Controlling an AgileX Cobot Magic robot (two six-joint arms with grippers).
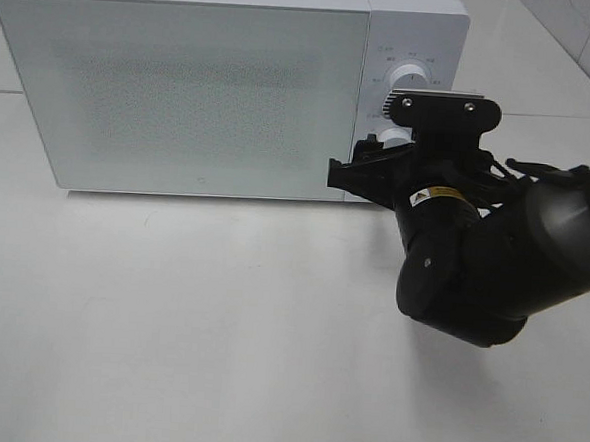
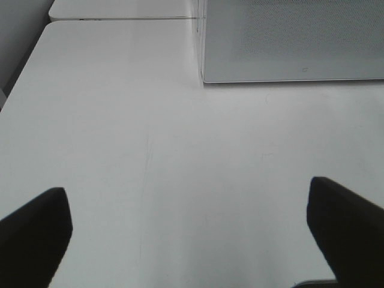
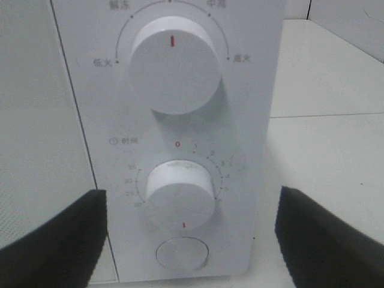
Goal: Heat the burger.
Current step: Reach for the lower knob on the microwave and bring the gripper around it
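Inspecting from the high view, I find the white microwave (image 1: 183, 84) standing at the back of the white bench (image 1: 218, 327) with its door (image 1: 183, 94) shut. The door's frosted panel lets nothing inside be made out. I cannot tell where the burger is: no view shows it.

Right side: my right arm (image 1: 493, 263) is raised in front of the microwave's control panel (image 3: 252, 90), at the right of the door. My right claw (image 3: 192, 198) faces that panel with its 2 fingers (image 3: 54, 240) spread wide and nothing gripped between them. The lower dial (image 3: 180, 195) sits in the gap between the fingers, and both fingers stand apart from it. Its red mark lies on the side nearest the round button (image 3: 182, 253), opposite the red 0 on the scale. The upper dial (image 3: 173, 72) has its red mark pointing at the middle of its arc of labels.

Left side: my left claw (image 2: 186, 192) hangs over bare bench, jaws fully apart, holding nothing. The lower front corner of the microwave lies ahead of it, well apart from the fingertips (image 2: 42, 222)
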